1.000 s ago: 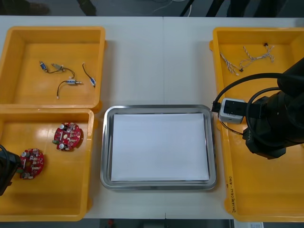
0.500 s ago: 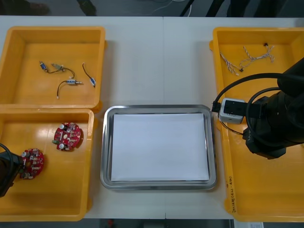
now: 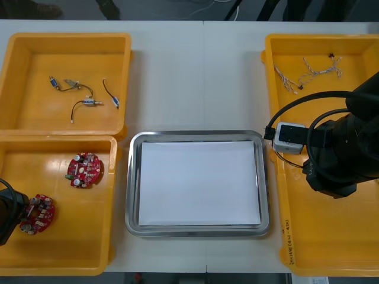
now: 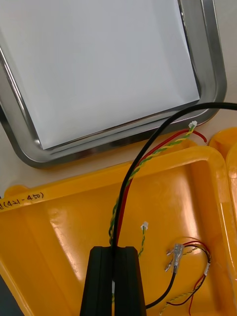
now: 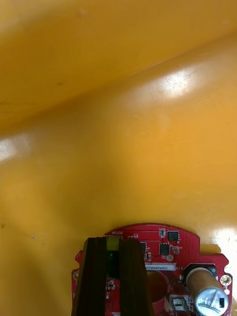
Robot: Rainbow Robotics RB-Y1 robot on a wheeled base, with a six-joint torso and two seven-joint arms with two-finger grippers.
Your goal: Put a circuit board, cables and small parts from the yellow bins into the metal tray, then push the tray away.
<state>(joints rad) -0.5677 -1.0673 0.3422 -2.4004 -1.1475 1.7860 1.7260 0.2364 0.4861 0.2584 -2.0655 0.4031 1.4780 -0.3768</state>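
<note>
Left gripper (image 5: 112,244) clamped on red circuit board (image 5: 168,247), low in near-left yellow bin (image 3: 71,236). Right gripper (image 4: 114,249) above near-right bin (image 4: 64,222), pinching red and yellow cable (image 4: 158,150). Metal tray (image 3: 133,177) between bins, white inside.

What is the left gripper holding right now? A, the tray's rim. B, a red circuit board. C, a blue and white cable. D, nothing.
B: the left gripper pinches the edge of a red circuit board in the near left bin; the right gripper holds cables over the near right bin.
</note>
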